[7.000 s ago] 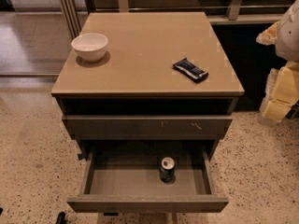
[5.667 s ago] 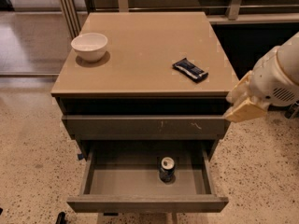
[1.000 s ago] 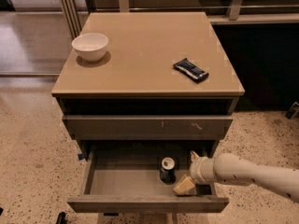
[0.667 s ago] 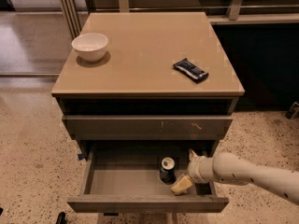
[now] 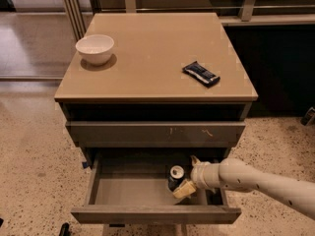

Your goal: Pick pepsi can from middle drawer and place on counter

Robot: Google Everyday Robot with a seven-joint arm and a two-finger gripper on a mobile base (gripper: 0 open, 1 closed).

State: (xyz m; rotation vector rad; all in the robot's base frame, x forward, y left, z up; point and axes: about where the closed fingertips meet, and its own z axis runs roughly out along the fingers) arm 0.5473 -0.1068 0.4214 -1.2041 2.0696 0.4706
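Note:
The pepsi can [image 5: 175, 176] stands upright in the open middle drawer [image 5: 133, 193], right of its centre, silver top showing. My gripper [image 5: 186, 175] reaches into the drawer from the right on a pale arm and sits right against the can's right side. It is open: one tan finger [image 5: 184, 190] lies at the can's near side and the other [image 5: 193, 159] behind it. The tan counter [image 5: 152, 53] is the cabinet's top slab.
A white bowl [image 5: 95, 48] stands on the counter's left side. A flat dark snack wrapper [image 5: 201, 73] lies on its right side. The closed drawer front above [image 5: 155, 132] has pale scratch marks. Speckled floor surrounds the cabinet.
My gripper has moved a little left inside the drawer and now sits closer to the can. The can has not moved.

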